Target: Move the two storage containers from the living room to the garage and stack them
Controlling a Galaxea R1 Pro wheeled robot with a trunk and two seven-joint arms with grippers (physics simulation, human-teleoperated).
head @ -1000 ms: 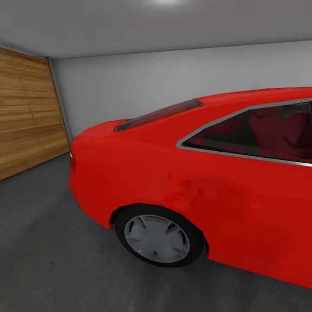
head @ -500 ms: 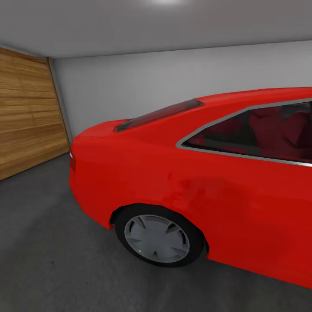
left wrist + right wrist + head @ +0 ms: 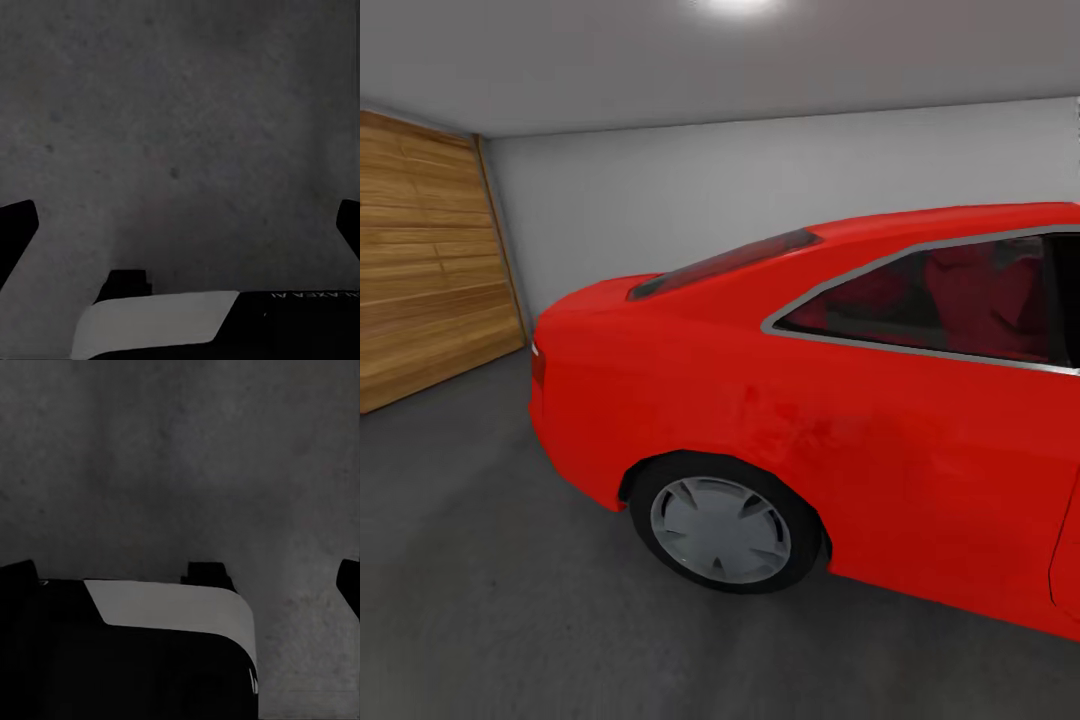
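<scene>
Head view has shifted slightly: red car (image 3: 840, 400) looks slightly smaller, so the robot is moving through the garage. Both pincers spread apart, empty, above concrete floor (image 3: 180, 112).

The dark grey concrete floor (image 3: 480, 580) looks rough and matt, mottled with faint specks; up close in the left wrist view (image 3: 180, 112) its grain is coarse and dull. The red car (image 3: 840, 400) has smooth, glossy painted bodywork, a matt black rubber tyre (image 3: 815, 560) round a satin silver-grey metal wheel (image 3: 720, 530), and dark tinted glass (image 3: 930, 300) edged with bright metal trim. The plank door (image 3: 430, 270) is warm, grained wood with a soft sheen. The pale grey wall (image 3: 660, 200) is flat, smooth and matt.
</scene>
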